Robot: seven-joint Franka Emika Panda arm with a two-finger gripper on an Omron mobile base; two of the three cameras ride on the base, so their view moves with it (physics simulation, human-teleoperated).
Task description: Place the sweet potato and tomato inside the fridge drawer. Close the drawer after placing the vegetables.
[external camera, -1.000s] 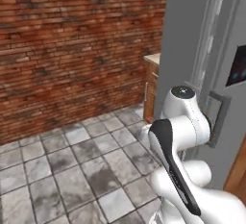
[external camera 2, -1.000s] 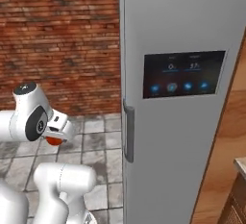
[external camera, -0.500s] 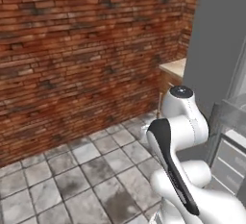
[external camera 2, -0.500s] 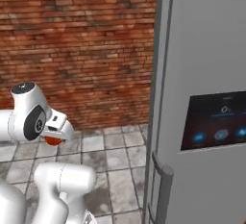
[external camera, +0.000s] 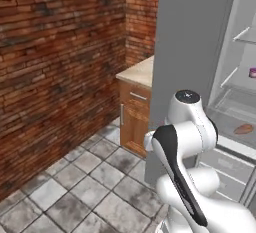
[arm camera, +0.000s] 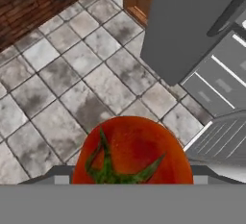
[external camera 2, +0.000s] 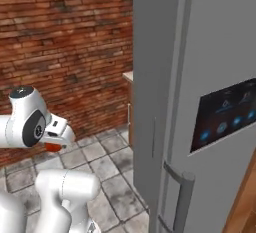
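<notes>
Brick wall and tiled floor surround you; your end effector (external camera 2: pixel 54 144) appears closed around the tomato (arm camera: pixel 132 151) (smooth, soft-skinned), so squeeze gently. Sweet potato (external camera: pixel 243 128) lies inside the fridge.

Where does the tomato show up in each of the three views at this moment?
Left base view: I cannot make it out.
Right base view: the tomato is a red patch at lower left, under the tool at the end of the arm.
Hand view: the tomato sits bottom centre, green stem toward the camera.
Shared landmark: the grey fridge door.
</notes>
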